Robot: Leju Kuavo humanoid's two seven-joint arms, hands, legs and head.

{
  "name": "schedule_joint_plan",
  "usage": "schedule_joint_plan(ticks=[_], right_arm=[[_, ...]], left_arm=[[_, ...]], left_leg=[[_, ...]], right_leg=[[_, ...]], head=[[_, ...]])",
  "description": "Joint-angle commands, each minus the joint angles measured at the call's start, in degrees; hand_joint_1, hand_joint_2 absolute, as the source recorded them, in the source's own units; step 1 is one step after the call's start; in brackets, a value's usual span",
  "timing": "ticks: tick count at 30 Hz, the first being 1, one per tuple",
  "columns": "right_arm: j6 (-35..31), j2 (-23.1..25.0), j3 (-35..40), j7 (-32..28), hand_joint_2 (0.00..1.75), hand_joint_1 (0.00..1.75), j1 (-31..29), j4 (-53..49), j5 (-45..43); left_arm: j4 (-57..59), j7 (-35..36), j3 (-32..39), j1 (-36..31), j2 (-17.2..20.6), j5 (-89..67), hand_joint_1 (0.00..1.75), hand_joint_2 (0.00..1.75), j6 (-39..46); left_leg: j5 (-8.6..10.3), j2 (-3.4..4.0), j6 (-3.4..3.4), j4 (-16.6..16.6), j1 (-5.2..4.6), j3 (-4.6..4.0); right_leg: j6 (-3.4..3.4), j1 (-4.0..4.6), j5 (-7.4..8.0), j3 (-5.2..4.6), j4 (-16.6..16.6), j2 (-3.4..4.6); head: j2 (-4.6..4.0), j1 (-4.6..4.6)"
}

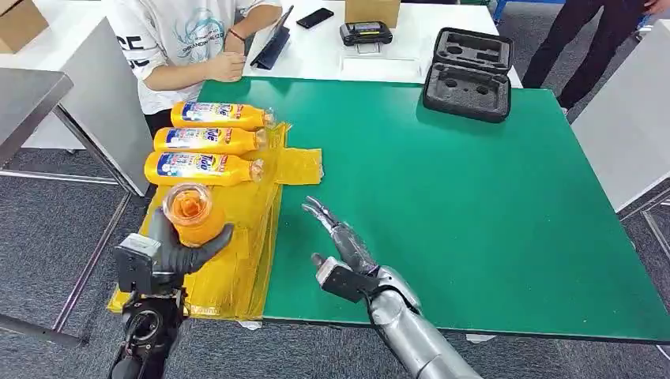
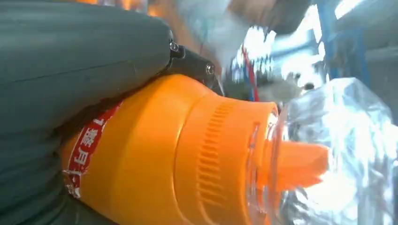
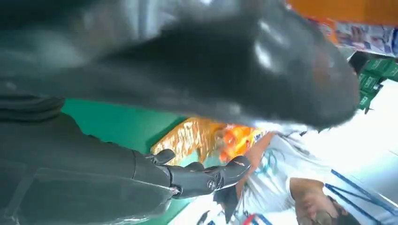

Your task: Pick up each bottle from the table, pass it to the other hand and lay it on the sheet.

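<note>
The orange bottle sits in my left hand, fingers wrapped round its body, held above the near part of the yellow sheet with its clear-capped top aimed up toward my head camera, so its long axis runs nearly along my line of sight. In the left wrist view the ribbed orange collar and spout show under the clear cap. Three more bottles lie on the sheet's far end, side by side, long axes across the table, caps toward the green table. My right hand hovers over the green surface just beside the sheet, fingers spread, holding nothing. An open black foam case rests on the table's far edge, its moulded hollows unfilled.
</note>
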Motion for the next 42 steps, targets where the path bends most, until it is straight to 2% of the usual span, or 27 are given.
schedule_joint_plan(ticks=[1,3,6,9,11,12,13,14,19,22,26,27,29,36,41,42], right_arm=[[4.17,-3.90,-6.84,0.40,0.00,0.00,6.10,-17.40,-1.04],[4.94,-3.44,-9.27,-0.27,0.00,0.00,7.28,-19.93,-3.00],[7.66,-2.96,-14.08,-0.68,0.00,0.00,9.81,-25.15,-6.52],[9.72,-1.92,-18.33,-1.40,0.00,0.00,10.88,-27.79,-10.92],[10.10,-1.48,-19.78,-1.40,0.00,0.00,11.81,-30.05,-12.54],[10.09,-1.32,-20.26,-1.40,0.00,0.00,12.48,-31.51,-13.51],[10.25,-1.35,-20.41,-1.40,0.00,0.00,13.06,-32.86,-13.93],[10.24,-1.39,-20.45,-1.40,1.75,0.00,13.35,-33.48,-14.10],[10.28,-1.43,-20.48,-1.40,1.75,0.00,13.49,-33.64,-14.12],[10.91,-1.79,-20.12,-1.40,1.75,0.00,13.23,-34.28,-16.60],[10.56,-2.51,-19.79,-1.40,1.75,0.00,12.26,-33.73,-18.11],[10.63,-2.58,-19.72,-1.40,1.75,0.00,11.85,-33.24,-18.29],[10.56,-2.54,-19.69,-1.40,1.75,0.00,11.50,-32.88,-18.31],[10.39,-2.71,-19.37,-1.40,1.75,0.00,11.16,-32.44,-18.50],[10.08,-2.86,-19.01,-1.40,1.75,0.00,10.52,-30.83,-19.12],[9.77,-2.91,-18.66,-1.40,1.75,0.00,10.67,-30.81,-18.77]], left_arm=[[-0.40,3.61,4.73,-7.46,5.78,-11.74,1.75,1.75,8.39],[0.22,5.00,3.12,-8.42,8.24,-17.04,1.75,1.75,8.92],[3.11,10.90,-1.26,-13.64,13.45,-26.99,1.75,1.75,4.42],[10.44,14.48,-7.71,-19.37,17.21,-34.54,1.75,1.75,-3.92],[16.89,15.21,-12.71,-22.42,19.03,-37.62,1.75,1.75,-7.51],[20.64,15.74,-15.62,-24.47,19.72,-38.98,1.75,1.75,-9.66],[24.74,15.82,-18.58,-26.48,20.26,-39.76,1.75,1.75,-10.85],[27.07,15.79,-20.03,-27.45,20.30,-39.76,1.75,1.75,-10.89],[28.20,15.76,-20.78,-27.80,20.29,-39.74,1.75,1.75,-10.76],[30.19,16.71,-24.95,-28.95,21.64,-39.65,1.75,1.75,-13.74],[39.36,15.88,-31.35,-33.77,19.20,-39.20,1.75,1.75,-15.78],[40.65,15.67,-32.41,-34.97,19.00,-39.05,1.75,1.75,-17.25],[41.06,15.60,-32.69,-35.50,19.05,-38.91,1.75,1.75,-17.43],[41.59,15.18,-34.49,-36.76,19.53,-37.96,1.75,1.75,-19.64],[41.92,13.37,-37.37,-40.10,23.01,-31.92,1.75,1.75,-26.45],[41.41,12.95,-37.68,-40.07,24.13,-30.79,1.75,1.75,-27.37]], left_leg=[[-0.09,-0.14,-0.09,0.04,0.07,0.14],[-0.11,-0.13,-0.08,0.03,0.05,0.20],[-0.09,-0.26,-0.09,0.05,0.08,0.14],[0.00,-0.52,-0.09,0.08,0.07,0.08],[0.05,-0.30,-0.05,-0.02,-0.01,0.07],[-0.05,-0.44,-0.14,0.02,0.07,0.34],[0.06,-0.38,-0.07,-0.04,0.00,0.11],[0.04,-0.53,-0.11,-0.05,0.04,0.26],[-0.03,-0.09,-0.11,-0.03,0.02,0.25],[-0.01,-0.05,-0.10,-0.01,0.02,0.18],[0.06,-0.13,-0.08,-0.03,0.00,0.12],[-0.06,-0.28,-0.15,-0.01,0.07,0.47],[0.04,-0.11,-0.08,0.01,0.02,0.13],[-0.04,-0.02,-0.12,-0.01,0.05,0.25],[-0.01,0.06,-0.10,0.05,0.06,0.09],[-0.18,0.09,-0.17,0.11,0.12,0.40]], right_leg=[[-0.10,0.07,-0.13,0.19,0.05,-0.13],[-0.10,0.05,-0.14,0.24,0.04,-0.12],[-0.11,0.08,-0.17,0.23,0.06,-0.26],[-0.12,0.06,-0.20,0.20,0.11,-0.54],[-0.07,-0.02,-0.09,0.11,0.03,-0.32],[-0.17,0.06,-0.23,0.43,0.06,-0.46],[-0.08,0.00,-0.09,0.19,0.02,-0.39],[-0.12,0.04,-0.16,0.37,0.00,-0.53],[-0.09,0.03,-0.09,0.25,0.01,-0.11],[-0.08,0.03,-0.07,0.18,0.02,-0.08],[-0.05,0.00,-0.04,0.13,0.00,-0.17],[-0.15,0.08,-0.19,0.54,-0.01,-0.31],[-0.07,0.02,-0.04,0.14,0.00,-0.14],[-0.10,0.05,-0.07,0.24,0.00,-0.04],[-0.07,0.06,0.00,0.08,0.05,0.05],[-0.16,0.12,-0.16,0.39,0.10,0.08]], head=[[0.00,-0.02],[0.00,-0.02],[0.00,0.00],[0.00,0.02],[0.00,-0.02],[0.00,-0.02],[0.00,-0.02],[0.00,-0.02],[0.00,-0.02],[0.00,0.00],[0.00,-0.02],[0.00,-0.02],[0.00,0.00],[0.00,-0.02],[0.00,0.00],[0.00,-0.02]])
